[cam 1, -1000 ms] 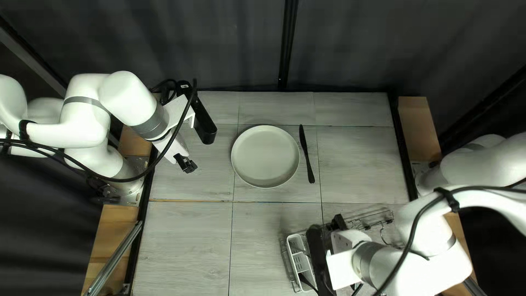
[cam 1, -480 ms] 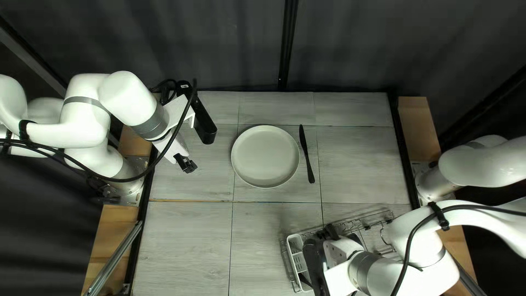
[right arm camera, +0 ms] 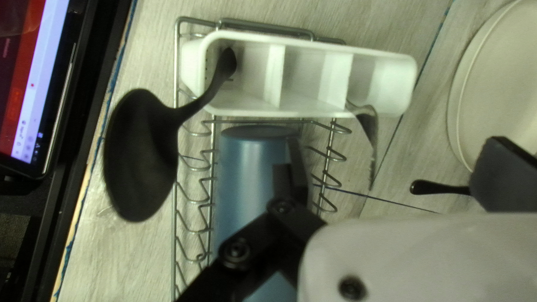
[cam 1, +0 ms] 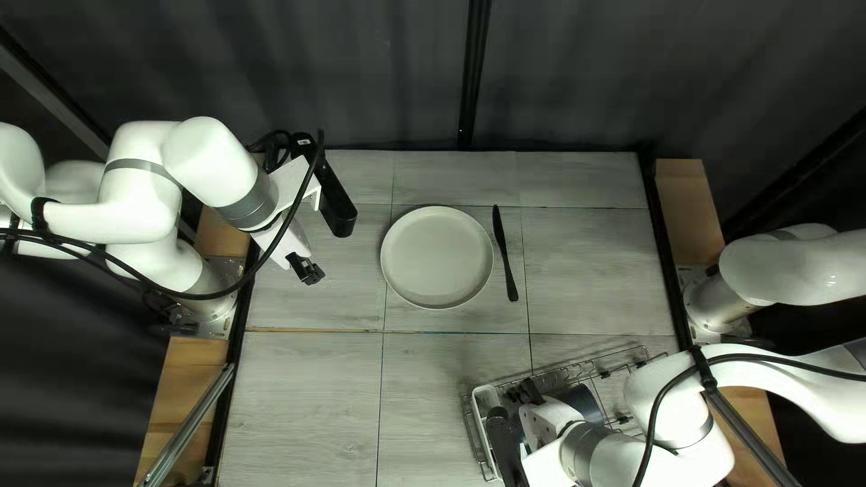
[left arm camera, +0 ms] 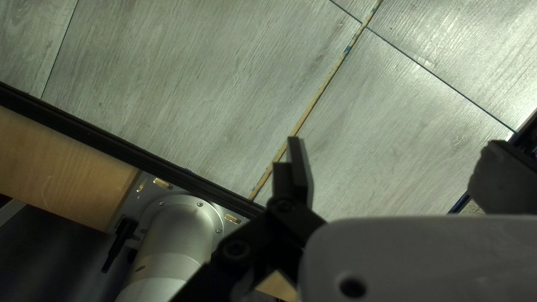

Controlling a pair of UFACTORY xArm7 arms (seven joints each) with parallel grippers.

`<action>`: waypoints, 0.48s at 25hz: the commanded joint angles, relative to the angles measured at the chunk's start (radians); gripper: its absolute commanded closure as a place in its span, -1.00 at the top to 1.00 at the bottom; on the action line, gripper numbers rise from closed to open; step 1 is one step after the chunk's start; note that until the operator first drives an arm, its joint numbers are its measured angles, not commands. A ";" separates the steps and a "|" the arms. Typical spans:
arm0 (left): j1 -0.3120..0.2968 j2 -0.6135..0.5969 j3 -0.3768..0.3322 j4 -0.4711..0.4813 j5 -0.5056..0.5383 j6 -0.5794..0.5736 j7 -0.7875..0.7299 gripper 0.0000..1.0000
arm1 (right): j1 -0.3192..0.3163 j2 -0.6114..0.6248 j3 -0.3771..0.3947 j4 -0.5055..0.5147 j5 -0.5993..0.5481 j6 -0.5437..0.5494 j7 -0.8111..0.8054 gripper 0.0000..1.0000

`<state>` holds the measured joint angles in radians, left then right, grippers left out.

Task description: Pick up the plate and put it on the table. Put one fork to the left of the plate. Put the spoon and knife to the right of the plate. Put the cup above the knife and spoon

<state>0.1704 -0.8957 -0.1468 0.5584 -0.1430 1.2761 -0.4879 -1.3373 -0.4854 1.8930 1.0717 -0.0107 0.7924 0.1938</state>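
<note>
Plate (cam 1: 437, 257) lies mid-table, the black knife (cam 1: 505, 252) flat at its right. My left gripper (cam 1: 305, 269) is over the table left of the plate; the left wrist view shows the gripper (left arm camera: 397, 173) open and empty. My right gripper (cam 1: 525, 390) hovers over the rack; in the right wrist view the gripper (right arm camera: 397, 176) is open, the upper end of a fork-like utensil between its fingers. One finger overlaps the blue cup (right arm camera: 246, 173) lying in the rack. A black spoon (right arm camera: 142, 154) leans out of one end compartment of the white holder (right arm camera: 386, 84), and the fork-like utensil (right arm camera: 368, 120) hangs out near the other end.
The wire rack (cam 1: 631, 356) stands near the table's near right, with the white holder along its left side. A lit screen (right arm camera: 33, 84) stands beyond the table edge in the right wrist view. Dark rails (left arm camera: 84, 128) border the table.
My right gripper has moved left over the rack and holder in the top left view, uncovering part of the blue cup and hiding more of the holder. My left arm has stayed still.
</note>
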 commanded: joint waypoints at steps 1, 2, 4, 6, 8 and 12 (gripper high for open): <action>0.000 0.000 0.000 0.000 0.000 0.000 0.000 1.00 | 0.003 0.000 -0.006 0.004 -0.004 0.005 0.002 -1.00; 0.000 0.000 0.000 0.000 0.000 0.000 0.000 1.00 | 0.005 0.000 -0.008 0.004 -0.005 0.006 0.003 -1.00; 0.000 0.000 0.000 0.000 0.000 0.000 0.000 1.00 | 0.016 0.000 -0.016 0.000 -0.010 0.009 0.010 -1.00; 0.000 0.000 0.000 0.000 0.000 0.000 0.000 1.00 | 0.034 0.004 -0.034 -0.001 -0.019 0.019 0.019 -1.00; 0.000 0.000 0.000 0.000 0.000 0.000 0.000 1.00 | 0.071 0.017 -0.073 -0.002 -0.040 0.040 0.032 -1.00; 0.000 0.000 0.000 0.000 0.000 0.000 0.000 1.00 | 0.166 0.044 -0.185 0.012 -0.089 0.110 0.054 -1.00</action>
<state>0.1704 -0.8957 -0.1468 0.5584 -0.1430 1.2761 -0.4879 -1.2317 -0.4589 1.7782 1.0746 -0.0654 0.8574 0.2336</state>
